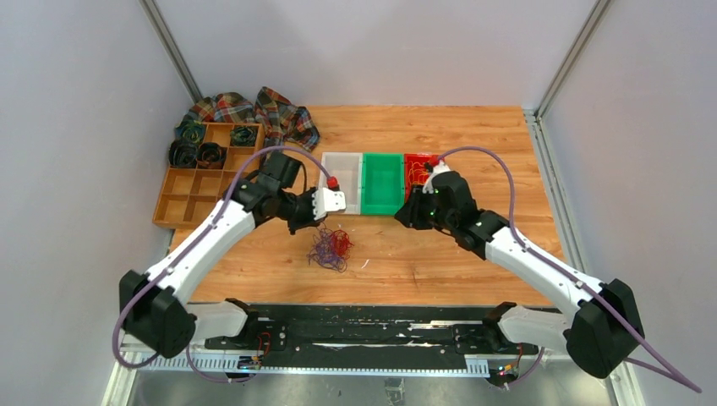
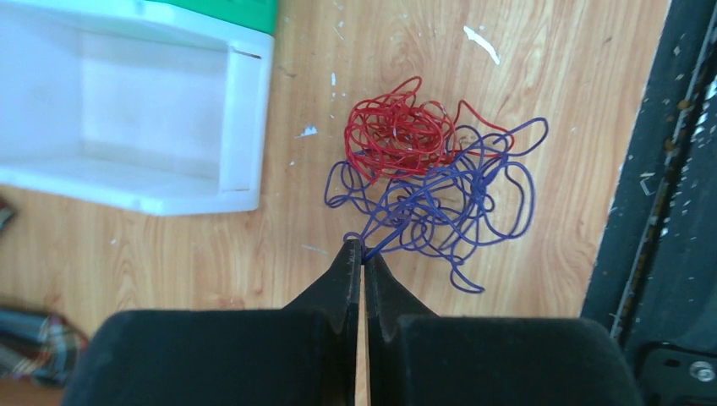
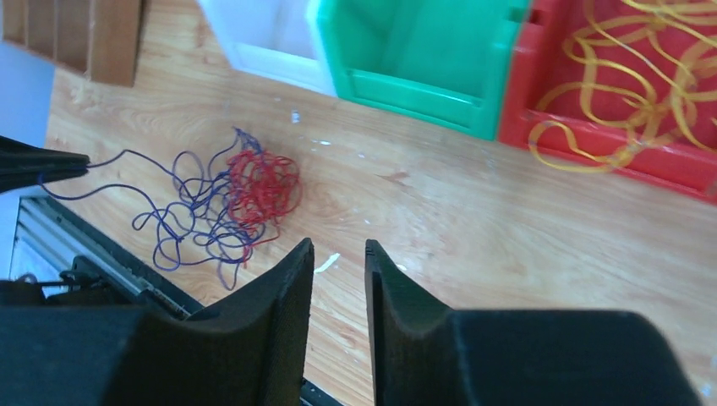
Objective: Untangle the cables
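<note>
The left fingers are pressed together on a loop of the blue cable. From there the cable loops out loosely over the worktop and tangles with the red cable, a loose heap lying near the white bin. The right fingers stand narrowly apart with nothing between them, above bare wood in front of the green bin. Yellow cables lie in the red bin.
</note>
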You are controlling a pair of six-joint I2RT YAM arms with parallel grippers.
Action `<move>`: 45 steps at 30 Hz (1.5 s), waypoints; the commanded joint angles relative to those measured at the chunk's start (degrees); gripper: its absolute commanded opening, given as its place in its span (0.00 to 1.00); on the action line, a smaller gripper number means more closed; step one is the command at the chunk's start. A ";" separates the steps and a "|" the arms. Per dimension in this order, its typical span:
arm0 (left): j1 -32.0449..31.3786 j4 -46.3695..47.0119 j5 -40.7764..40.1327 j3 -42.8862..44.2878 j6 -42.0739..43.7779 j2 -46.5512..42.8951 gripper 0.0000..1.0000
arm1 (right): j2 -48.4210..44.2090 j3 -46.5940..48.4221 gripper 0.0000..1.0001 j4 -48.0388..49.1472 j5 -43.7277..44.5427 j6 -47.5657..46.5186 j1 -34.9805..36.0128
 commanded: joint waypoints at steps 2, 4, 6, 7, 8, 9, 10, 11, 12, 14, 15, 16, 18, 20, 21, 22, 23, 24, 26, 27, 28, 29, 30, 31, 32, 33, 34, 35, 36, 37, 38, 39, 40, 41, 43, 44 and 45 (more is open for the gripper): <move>-0.50 -6.82 -1.28 5.27 -7.67 -7.65 0.01 | 2.53 6.07 0.37 5.75 1.74 -4.93 9.33; -0.50 -8.22 -1.89 7.91 -9.74 -8.87 0.01 | 3.21 7.80 0.52 7.94 1.87 -6.71 12.78; -0.51 -9.74 -2.10 11.35 -11.68 -9.66 0.01 | 3.85 9.07 0.70 10.34 1.73 -7.84 15.67; -0.51 -10.37 -2.06 12.96 -12.55 -9.88 0.01 | 4.21 9.68 0.71 11.65 1.33 -8.12 16.69; -0.50 -11.12 -1.92 14.53 -13.16 -10.22 0.01 | 4.65 10.35 0.72 13.02 1.09 -8.32 17.67; -0.50 -11.74 -1.55 15.87 -13.67 -10.66 0.01 | 5.10 11.11 0.72 14.03 1.19 -8.71 18.66; -0.50 -12.16 -1.38 16.87 -14.33 -11.12 0.01 | 5.70 11.90 0.73 14.79 1.42 -9.14 19.53; -0.50 -12.44 -1.20 17.59 -14.82 -11.63 0.01 | 6.37 12.87 0.74 15.42 1.44 -9.53 20.14; -0.50 -12.66 -1.14 18.04 -15.22 -12.29 0.00 | 7.09 13.66 0.74 15.87 1.34 -9.92 20.65; -0.50 -13.11 -1.37 18.95 -15.77 -13.26 0.00 | 8.75 15.34 0.75 16.72 0.73 -10.22 21.37; -0.50 -13.56 -1.55 19.53 -16.00 -13.55 0.00 | 9.50 16.18 0.75 17.32 -0.22 -10.36 21.59; -0.50 -13.84 -1.84 20.01 -16.33 -13.76 0.00 | 10.44 16.93 0.75 17.53 -0.78 -10.62 21.96; -0.50 -14.16 -2.66 21.04 -16.91 -13.75 0.00 | 11.64 18.06 0.75 17.85 -0.92 -11.41 22.86; -0.50 -14.38 -3.08 22.13 -17.35 -13.67 0.00 | 12.58 18.94 0.75 18.23 -0.47 -11.67 23.63; -0.50 -14.57 -3.09 22.65 -17.73 -13.65 0.00 | 12.95 19.11 0.75 18.57 -0.40 -11.67 23.89; -0.50 -14.67 -3.03 23.11 -18.11 -13.58 0.00 | 13.31 19.23 0.75 19.04 -0.42 -11.79 24.13; -0.50 -14.71 -2.88 23.51 -18.52 -13.61 0.00 | 13.56 19.47 0.75 19.24 -0.34 -12.05 24.43; -0.50 -14.72 -2.76 23.82 -18.85 -13.64 0.00 | 13.76 19.73 0.74 19.31 -0.01 -12.74 24.85; -0.50 -14.72 -2.72 23.99 -19.28 -13.66 0.00 | 13.76 20.26 0.74 18.92 1.40 -14.14 25.68; -0.50 -14.68 -2.84 24.04 -19.50 -13.65 0.01 | 13.61 20.46 0.74 18.73 2.02 -14.57 25.89; -0.50 -14.70 -3.03 24.04 -19.62 -13.64 0.00 | 13.28 20.72 0.73 18.60 2.65 -15.18 26.02; -0.50 -14.72 -2.98 24.16 -19.71 -13.64 0.00 | 12.94 20.92 0.72 18.23 3.81 -15.87 26.32; -0.50 -14.72 -2.49 24.26 -19.64 -13.66 0.01 | 12.77 21.38 0.70 17.36 6.13 -16.64 26.81; -0.50 -14.65 -1.46 24.41 -19.56 -13.52 0.00 | 12.86 22.05 0.69 16.40 8.26 -17.31 27.36; -0.55 -14.63 -0.39 24.77 -19.77 -13.34 0.00 | 13.22 22.92 0.69 15.76 10.10 -17.78 27.45; -0.56 -14.63 0.40 25.33 -20.42 -12.90 0.00 | 13.80 23.52 0.68 15.28 11.74 -17.86 27.46; -0.59 -14.63 0.79 25.96 -21.31 -12.34 0.00 | 14.63 24.10 0.68 15.27 13.34 -17.98 27.46; -0.59 -14.63 0.92 26.38 -22.01 -11.99 0.01 | 15.62 24.92 0.69 15.35 14.63 -18.19 27.46; -0.59 -14.67 0.96 26.58 -22.20 -11.89 0.00 | 17.23 26.12 0.71 14.53 15.77 -18.29 27.46; -0.59 -14.64 1.09 26.63 -22.10 -12.14 0.01 | 18.50 27.36 0.72 13.19 17.04 -18.24 27.38; -0.59 -14.65 1.25 26.66 -21.95 -12.53 0.00 | 19.63 28.52 0.72 12.33 17.51 -18.23 27.38; -0.59 -14.71 1.57 26.72 -21.86 -12.98 0.00 | 20.50 29.36 0.72 12.07 18.09 -18.21 27.42; -0.59 -14.78 2.03 26.87 -21.77 -13.43 0.00 | 21.01 29.50 0.71 12.47 18.66 -18.17 27.42; -0.59 -15.04 2.67 27.23 -21.71 -13.78 0.01 | 21.35 29.15 0.70 13.24 19.31 -18.08 27.38; -0.59 -15.91 3.69 28.57 -21.92 -14.08 0.00 | 21.74 28.25 0.69 14.50 20.97 -17.32 27.37; -0.59 -16.16 3.80 29.32 -22.26 -14.16 0.00 | 21.91 27.87 0.69 14.86 21.52 -17.09 27.37; -0.64 -16.21 3.56 29.96 -22.72 -14.33 0.00 | 22.04 27.61 0.68 14.96 21.79 -16.68 27.37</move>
